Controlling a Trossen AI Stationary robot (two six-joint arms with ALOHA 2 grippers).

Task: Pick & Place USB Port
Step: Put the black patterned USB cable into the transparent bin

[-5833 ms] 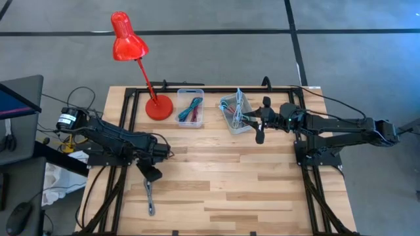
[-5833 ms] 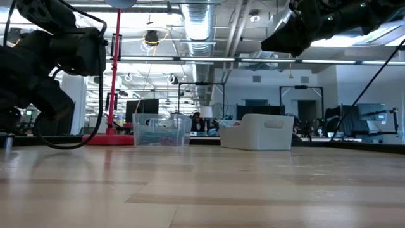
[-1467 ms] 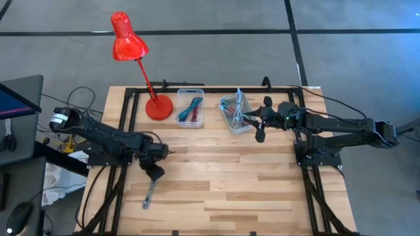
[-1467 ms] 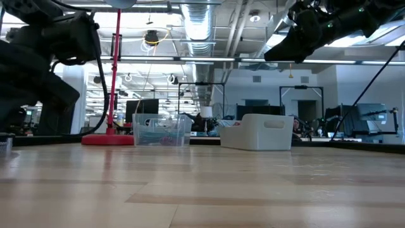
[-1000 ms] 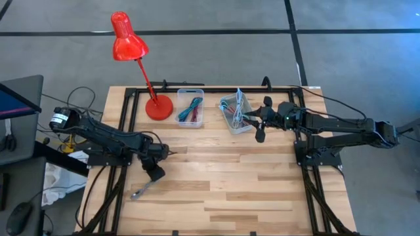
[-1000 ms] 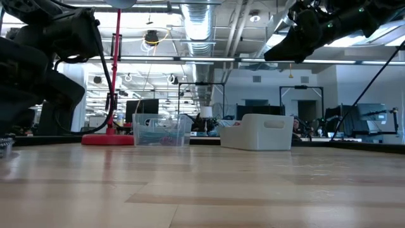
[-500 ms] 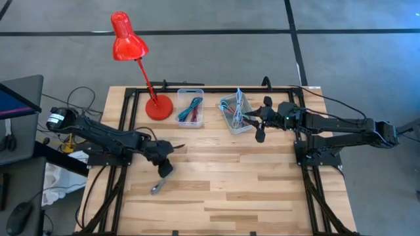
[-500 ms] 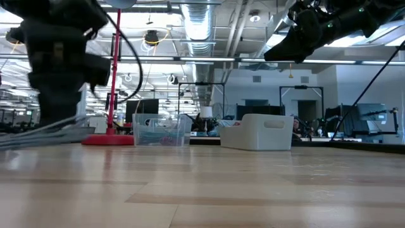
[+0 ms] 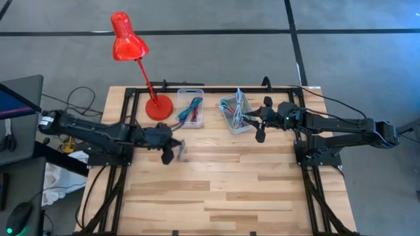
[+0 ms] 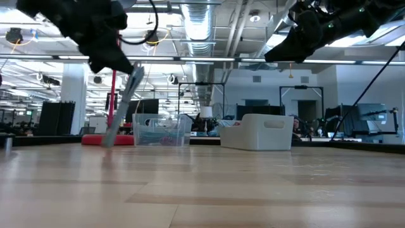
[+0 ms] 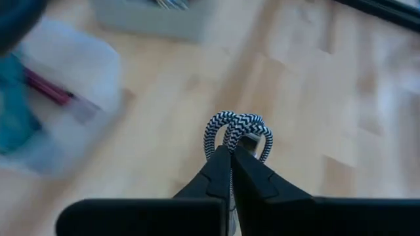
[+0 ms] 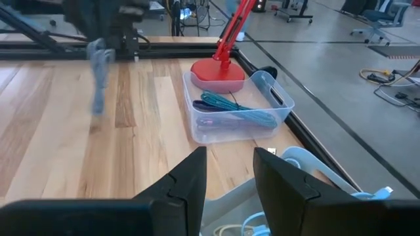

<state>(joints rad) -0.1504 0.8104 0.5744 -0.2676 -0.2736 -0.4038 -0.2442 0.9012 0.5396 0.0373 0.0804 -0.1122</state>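
risk lay in the swinging braided cable: our left tool, pinching its loop above the desk near the clear bin, could let it slip; our right tool hung spread.

My left end effector was matt black plastic, clamped on a cable sheathed in black-and-white braided cloth. The tabletop was pale wood in jointed strips with a smooth, faintly satin finish, framed by black metal rails. Near its far edge sat a clear glossy plastic bin, a matt white plastic bin, and a lamp of glossy red painted metal.
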